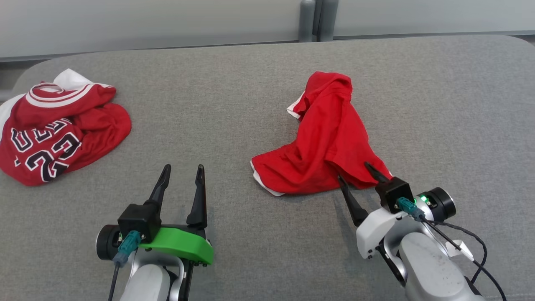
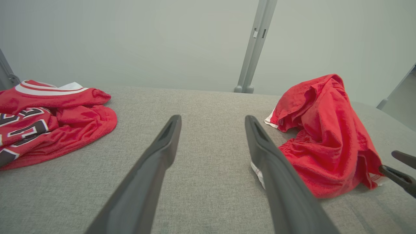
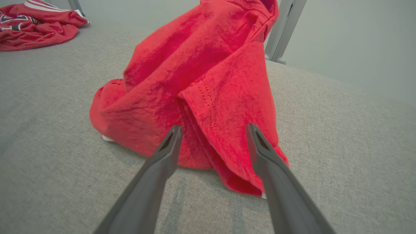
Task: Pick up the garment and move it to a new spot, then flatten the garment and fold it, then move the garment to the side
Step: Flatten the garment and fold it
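Note:
A crumpled plain red garment (image 1: 330,138) with a thin white trim lies in a heap on the grey fabric surface (image 1: 234,83), right of centre. My right gripper (image 1: 353,171) stands open at the heap's near edge, its two fingers straddling a folded hem of the garment (image 3: 201,65) with the tips touching or nearly touching the cloth. My left gripper (image 1: 184,166) is open over bare surface, well left of the heap, holding nothing. In the left wrist view the garment (image 2: 325,139) sits beyond the right finger of the left gripper (image 2: 213,118).
A second red garment, a jersey (image 1: 58,129) with white bands and dark numbers, lies bunched at the far left edge. Grey posts (image 1: 317,19) rise behind the surface's back edge against a pale wall. Bare fabric stretches between the two heaps and to the right.

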You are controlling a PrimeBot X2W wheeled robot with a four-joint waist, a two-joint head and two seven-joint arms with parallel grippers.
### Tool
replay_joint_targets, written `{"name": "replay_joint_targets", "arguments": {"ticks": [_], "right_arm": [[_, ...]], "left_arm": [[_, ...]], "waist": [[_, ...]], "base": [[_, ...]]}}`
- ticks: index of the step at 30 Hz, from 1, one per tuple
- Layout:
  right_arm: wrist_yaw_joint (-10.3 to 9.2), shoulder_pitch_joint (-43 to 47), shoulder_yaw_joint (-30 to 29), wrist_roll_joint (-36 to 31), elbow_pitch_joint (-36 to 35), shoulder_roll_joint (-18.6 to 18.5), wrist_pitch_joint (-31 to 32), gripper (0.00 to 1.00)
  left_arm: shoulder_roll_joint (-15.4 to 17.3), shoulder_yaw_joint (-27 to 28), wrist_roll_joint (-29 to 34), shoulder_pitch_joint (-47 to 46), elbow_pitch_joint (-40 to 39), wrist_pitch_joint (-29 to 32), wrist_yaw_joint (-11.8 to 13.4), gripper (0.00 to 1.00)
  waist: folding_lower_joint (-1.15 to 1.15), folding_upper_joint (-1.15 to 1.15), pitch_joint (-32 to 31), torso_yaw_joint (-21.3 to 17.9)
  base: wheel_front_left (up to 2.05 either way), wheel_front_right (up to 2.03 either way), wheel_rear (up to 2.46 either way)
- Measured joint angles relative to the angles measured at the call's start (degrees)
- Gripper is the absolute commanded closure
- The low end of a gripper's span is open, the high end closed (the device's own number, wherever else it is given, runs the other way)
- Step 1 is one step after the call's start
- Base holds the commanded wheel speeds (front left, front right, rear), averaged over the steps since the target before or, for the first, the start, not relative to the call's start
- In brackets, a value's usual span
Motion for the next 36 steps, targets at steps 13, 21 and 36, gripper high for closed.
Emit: {"name": "replay_joint_targets", "arguments": {"ticks": [13,21,36], "right_arm": [[0.0,-8.2,-6.2,-4.8,5.8,0.0,0.0,1.0],[0.0,-11.7,-12.0,-6.3,3.2,-1.4,0.0,1.0],[0.0,-18.7,-20.6,-6.1,16.5,-9.6,0.0,1.0]], "left_arm": [[-0.9,1.4,0.9,-0.1,-0.7,0.0,-0.6,0.0],[-1.0,1.6,1.0,-0.1,-1.1,0.0,-0.9,0.0],[-1.1,0.1,0.6,-0.3,-1.2,0.0,-1.0,0.0]], "waist": [[0.0,0.0,3.3,5.1],[0.0,0.0,4.3,3.8],[0.0,0.0,6.3,5.0]], "base": [[0.0,0.0,0.0],[0.0,0.0,0.0],[0.0,0.0,0.0]]}}
